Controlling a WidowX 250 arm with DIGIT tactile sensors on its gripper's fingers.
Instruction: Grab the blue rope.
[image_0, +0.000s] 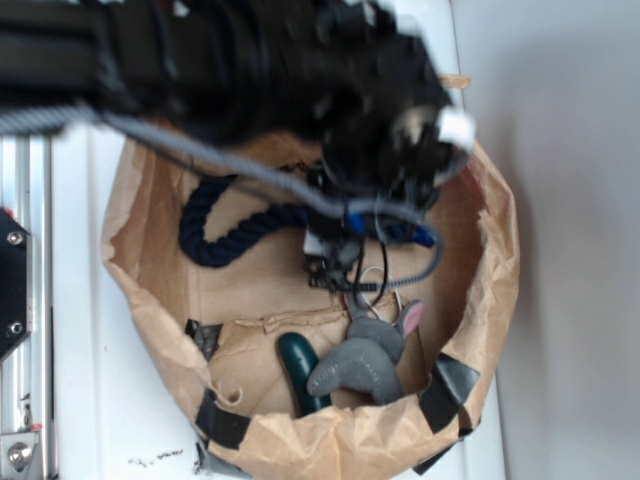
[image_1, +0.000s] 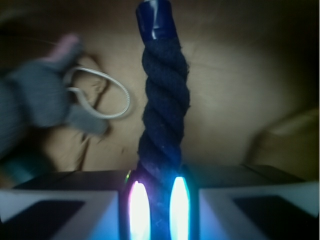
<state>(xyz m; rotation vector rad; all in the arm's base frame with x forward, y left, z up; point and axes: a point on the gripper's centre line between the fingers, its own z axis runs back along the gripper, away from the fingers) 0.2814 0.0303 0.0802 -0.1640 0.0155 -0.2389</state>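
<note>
Running between gripper (image_1: 159, 205) fingers: blue rope (image_1: 164, 105), clamped.

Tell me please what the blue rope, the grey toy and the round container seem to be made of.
The blue rope looks like soft twisted fibre, matte and fuzzy, with a glossy blue cap, perhaps plastic or tape. The grey toy seems plush fabric, with a pink ear. The container looks like crumpled brown paper, its rim patched with black tape.
</note>
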